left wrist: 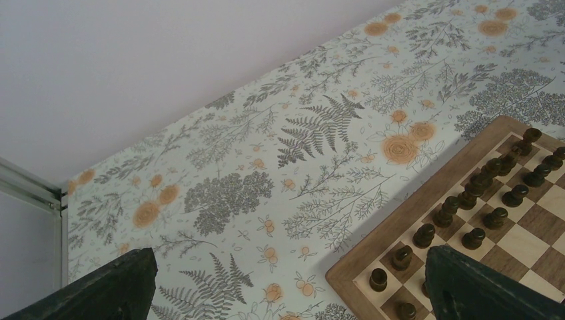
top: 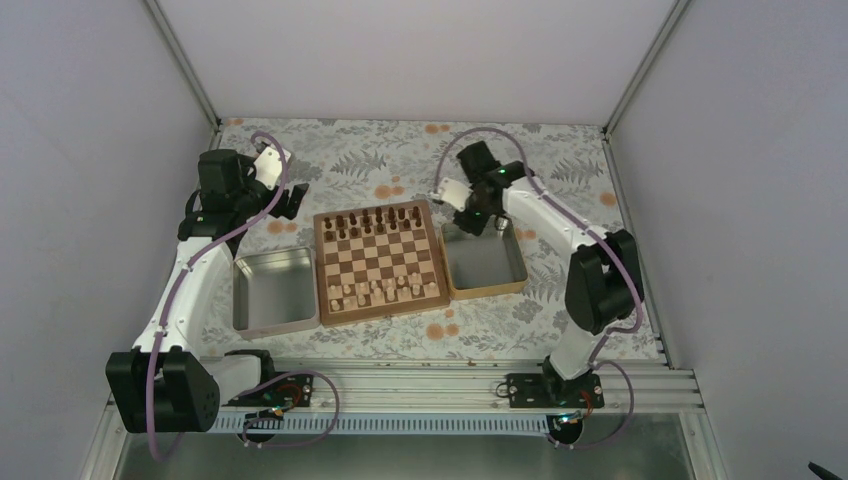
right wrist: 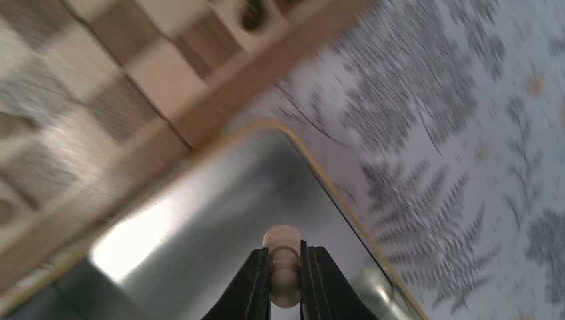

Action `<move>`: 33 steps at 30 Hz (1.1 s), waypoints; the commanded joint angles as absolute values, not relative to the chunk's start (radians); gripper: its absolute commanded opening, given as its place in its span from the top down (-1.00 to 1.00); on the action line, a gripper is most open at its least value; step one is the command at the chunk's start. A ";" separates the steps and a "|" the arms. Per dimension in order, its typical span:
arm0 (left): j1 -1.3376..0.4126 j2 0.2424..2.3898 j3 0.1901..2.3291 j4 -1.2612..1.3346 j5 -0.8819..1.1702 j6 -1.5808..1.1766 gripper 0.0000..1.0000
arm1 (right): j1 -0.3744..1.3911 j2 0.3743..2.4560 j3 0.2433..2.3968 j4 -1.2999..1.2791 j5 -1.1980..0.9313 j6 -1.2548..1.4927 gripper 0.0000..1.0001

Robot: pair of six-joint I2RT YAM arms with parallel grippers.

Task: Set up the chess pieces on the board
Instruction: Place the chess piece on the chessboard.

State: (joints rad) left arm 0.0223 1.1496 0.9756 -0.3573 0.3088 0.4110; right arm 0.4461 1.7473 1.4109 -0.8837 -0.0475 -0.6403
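The right arm (top: 560,225) is the one to watch. Its jaws are closed on 1 pale chess piece (right wrist: 284,241), pinched at the stem, and they hang over the far corner of the yellow-rimmed tray (top: 487,291), the corner nearest the board (top: 380,262). The wrist view is smeared, but the grip reads clearly. The piece's long axis runs along the fingers, with the base poking out past the tips and the round head back toward the wrist. That is only a little off upright over the desk (top: 400,155).

From those jaws the board lies to the robot's left, just beside the tray. The pale chess pieces (top: 385,290) fill its 2 near rows with gaps, while the dark pieces (top: 375,220) line the 2 far rows. So I'd judge the carry goes left and toward the near edge, and the base already points down for when the piece is let go.

The left jaws stand wide apart and hold nothing, off the board's far left corner. The metal tray (top: 272,290) sits on that side.
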 commanded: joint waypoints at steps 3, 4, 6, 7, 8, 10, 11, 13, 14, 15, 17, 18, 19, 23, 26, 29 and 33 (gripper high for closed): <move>0.028 1.142 0.964 -0.354 0.325 0.420 -1.00 | 0.611 1.779 1.460 -0.935 -0.075 -0.582 0.86; 0.028 1.143 0.965 -0.354 0.325 0.420 -1.00 | 0.629 1.786 1.462 -0.931 -0.073 -0.578 0.86; 0.028 1.141 0.965 -0.354 0.325 0.420 -1.00 | 0.659 1.801 1.462 -0.927 -0.085 -0.573 0.86; 0.027 1.141 0.965 -0.354 0.326 0.420 -1.00 | 0.673 1.808 1.461 -0.925 -0.089 -0.569 0.86; 0.027 1.141 0.966 -0.354 0.324 0.419 -1.00 | 0.686 1.816 1.457 -0.926 -0.090 -0.567 0.86; 0.028 1.142 0.967 -0.353 0.325 0.419 -1.00 | 0.711 1.830 1.445 -0.922 -0.092 -0.564 0.85; 0.027 1.142 0.967 -0.354 0.325 0.419 -1.00 | 0.723 1.834 1.436 -0.918 -0.091 -0.564 0.86; 0.027 1.144 0.966 -0.354 0.328 0.420 -1.00 | 0.742 1.846 1.421 -0.912 -0.091 -0.562 0.85; 0.027 1.144 0.965 -0.354 0.329 0.421 -1.00 | 0.752 1.851 1.417 -0.910 -0.092 -0.560 0.85; 0.028 1.144 0.966 -0.354 0.330 0.422 -1.00 | 0.760 1.857 1.409 -0.909 -0.091 -0.560 0.85; 0.028 1.145 0.966 -0.355 0.330 0.422 -1.00 | 0.771 1.862 1.398 -0.902 -0.092 -0.558 0.85; 0.028 1.145 0.966 -0.354 0.329 0.421 -1.00 | 0.776 1.865 1.395 -0.903 -0.095 -0.558 0.85; 0.028 1.145 0.966 -0.354 0.329 0.422 -1.00 | 0.779 1.867 1.391 -0.903 -0.099 -0.558 0.84; 0.028 1.145 0.967 -0.356 0.330 0.422 -1.00 | 0.790 1.874 1.373 -0.907 -0.093 -0.561 0.83; 0.028 1.145 0.966 -0.356 0.329 0.422 -1.00 | 0.793 1.869 1.362 -0.908 -0.091 -0.561 0.83; 0.028 1.144 0.965 -0.354 0.327 0.420 -1.00 | 0.793 1.859 1.347 -0.911 -0.087 -0.559 0.83; 0.028 1.143 0.966 -0.354 0.327 0.420 -1.00 | 0.793 1.848 1.336 -0.916 -0.087 -0.558 0.82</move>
State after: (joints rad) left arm 0.0223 1.1496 0.9756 -0.3573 0.3088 0.4110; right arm 0.7853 1.8679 1.3548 -0.9131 -0.0818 -0.5720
